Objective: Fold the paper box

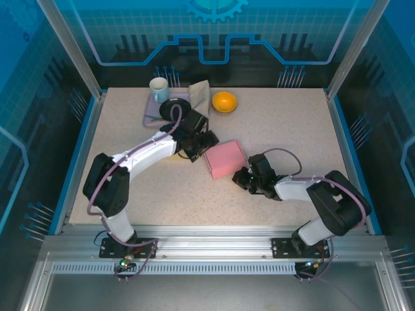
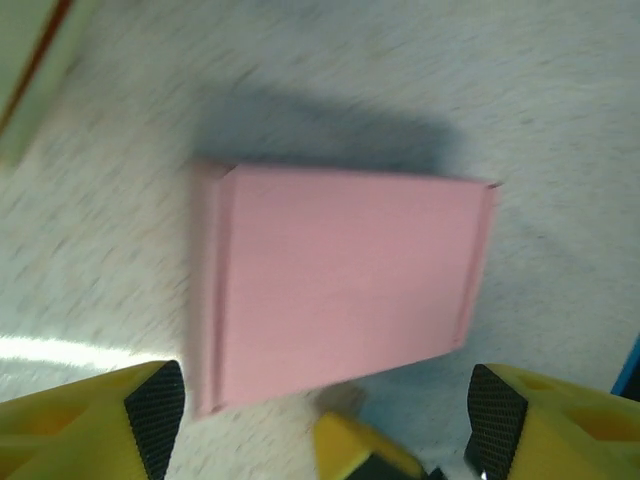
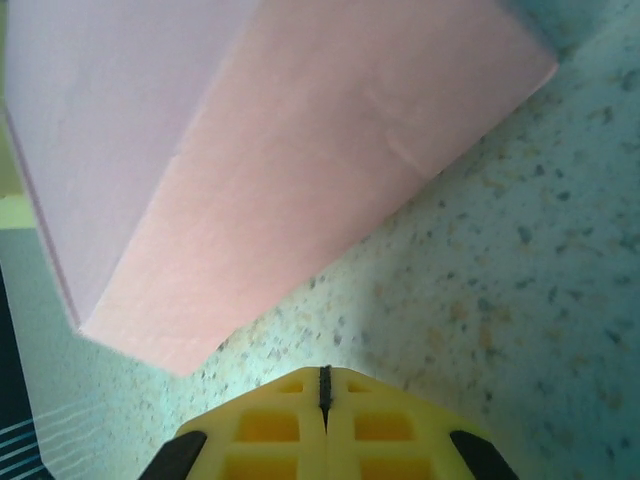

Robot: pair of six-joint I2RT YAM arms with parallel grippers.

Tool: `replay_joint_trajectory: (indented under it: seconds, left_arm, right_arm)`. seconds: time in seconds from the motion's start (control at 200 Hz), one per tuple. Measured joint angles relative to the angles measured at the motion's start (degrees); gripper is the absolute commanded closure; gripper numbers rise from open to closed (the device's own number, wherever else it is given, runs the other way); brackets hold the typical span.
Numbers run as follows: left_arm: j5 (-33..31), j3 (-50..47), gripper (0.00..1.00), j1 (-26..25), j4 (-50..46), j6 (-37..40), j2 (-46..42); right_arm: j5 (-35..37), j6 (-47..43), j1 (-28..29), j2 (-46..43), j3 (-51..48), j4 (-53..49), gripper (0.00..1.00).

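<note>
The pink paper box (image 1: 225,159) lies shut and flat on the speckled table, near its middle. My left gripper (image 1: 204,144) hovers just off the box's upper left corner. In the left wrist view its black-padded fingers (image 2: 155,415) stand wide apart and open, with the box (image 2: 340,290) beyond them and nothing between. My right gripper (image 1: 243,176) rests low by the box's near right corner. In the right wrist view its yellow jaws (image 3: 323,385) are pressed together, empty, a short way from the box's side wall (image 3: 280,150).
At the back of the table stand a white mug (image 1: 159,89) on a purple mat (image 1: 150,111), a black round object (image 1: 174,107), a tan folded sheet (image 1: 201,96) and an orange bowl (image 1: 224,102). Blue rails edge the table.
</note>
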Motion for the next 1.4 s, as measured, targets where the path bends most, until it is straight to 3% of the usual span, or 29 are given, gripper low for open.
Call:
replay_joint_trajectory:
  seconds: [0.27, 0.545, 0.74, 0.99, 1.401]
  left_arm:
    - [0.1, 13.5, 0.21, 1.4, 1.4, 16.3, 13.2]
    - [-0.7, 19.0, 0.21, 1.5, -0.5, 22.1, 20.2]
    - [-0.9, 18.1, 0.21, 1.5, -1.0, 22.2, 20.5]
    - [0.7, 9.9, 0.21, 1.7, 2.3, 19.8, 19.1]
    - [3.5, 1.6, 0.21, 0.7, 2.6, 10.2, 13.5]
  right_arm:
    - [-0.2, -5.4, 0.0, -5.7, 3.4, -9.7, 0.98]
    - [-2.6, -4.4, 1.6, -3.1, 5.7, -10.7, 0.98]
    - [-3.7, -2.9, 3.0, 0.5, 6.1, -9.9, 0.98]
    - [-3.9, -3.0, 3.0, 1.5, 7.2, -10.4, 0.99]
    - [-5.3, -3.3, 1.8, 0.0, 6.3, -12.1, 1.00]
